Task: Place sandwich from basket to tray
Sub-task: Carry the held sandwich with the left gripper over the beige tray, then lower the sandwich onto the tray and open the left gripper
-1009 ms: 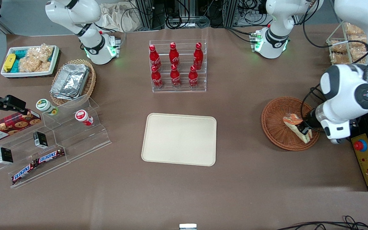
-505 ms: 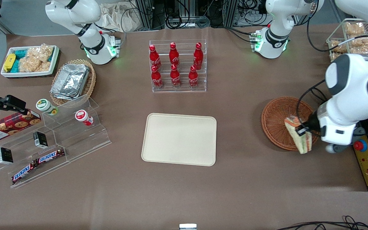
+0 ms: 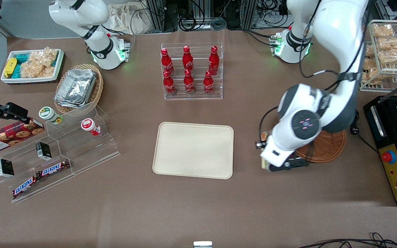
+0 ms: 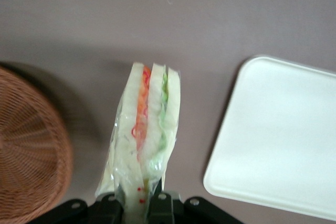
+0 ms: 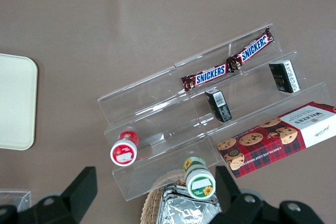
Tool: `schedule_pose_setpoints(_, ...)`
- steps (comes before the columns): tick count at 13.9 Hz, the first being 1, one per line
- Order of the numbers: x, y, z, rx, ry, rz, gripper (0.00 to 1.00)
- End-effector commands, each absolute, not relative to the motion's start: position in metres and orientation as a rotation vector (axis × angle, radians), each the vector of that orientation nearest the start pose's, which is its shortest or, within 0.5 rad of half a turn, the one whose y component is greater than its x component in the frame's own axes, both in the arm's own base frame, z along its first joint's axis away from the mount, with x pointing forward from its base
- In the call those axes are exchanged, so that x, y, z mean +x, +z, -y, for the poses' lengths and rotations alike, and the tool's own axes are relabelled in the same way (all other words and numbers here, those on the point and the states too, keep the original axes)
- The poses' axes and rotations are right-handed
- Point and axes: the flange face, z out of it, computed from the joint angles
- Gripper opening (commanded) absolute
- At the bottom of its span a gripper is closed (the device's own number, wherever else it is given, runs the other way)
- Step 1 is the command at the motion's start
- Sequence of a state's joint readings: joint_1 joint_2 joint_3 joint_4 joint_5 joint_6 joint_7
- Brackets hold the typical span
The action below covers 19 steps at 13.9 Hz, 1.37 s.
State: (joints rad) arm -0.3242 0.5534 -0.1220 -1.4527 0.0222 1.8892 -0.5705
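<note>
The sandwich (image 4: 147,140) is out of the basket (image 3: 326,146) now! A second ago it sat low in the wicker with the claw on it; half a second ago it was lifted at the basket's near rim; now it hangs over bare table (image 3: 253,193), between basket and tray (image 3: 193,150). The wrist view tells it plainly: basket to one side, tray corner to the other, brown table under the wedge. So the pick is done and the carry is under way, with the placing left to do.

The claw (image 4: 137,203) is clamped on the sandwich, one finger against each bread face down at the base, the orange and green filling edge facing the camera. The wedge stands nearly upright in the grip, leaning a touch, its clear wrap crinkled around the pinch.

From the front, the left arm has swung inward from its own end of the table. Its big white joint hangs above the basket's tray-side rim and hides that part of the wicker. The wrist points down, and only a sliver of the sandwich (image 3: 263,162) peeks out at the edge of the arm's housing, near the tray but not yet over it.

My read: a bit more travel toward the tray, then a descent. The soft bread could slip in a narrow pinch like that, so gentle handling matters.
</note>
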Motion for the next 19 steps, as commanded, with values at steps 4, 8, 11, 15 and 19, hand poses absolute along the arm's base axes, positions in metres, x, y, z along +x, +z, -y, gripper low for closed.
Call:
schedule_pose_setpoints(4,0.635,0.296,0.365,-3.162,0.067,0.303,0.00)
schedule_pose_setpoints(8,0.627,0.271,0.404,-3.181,0.027,0.325,0.00)
schedule_pose_setpoints(11,0.628,0.269,0.408,-3.155,0.042,0.506,0.00)
schedule_pose_setpoints(15,0.625,0.263,0.408,-3.147,0.066,0.503,0.07)
schedule_pose_setpoints(19,0.617,0.258,0.414,-3.139,0.046,0.321,0.99)
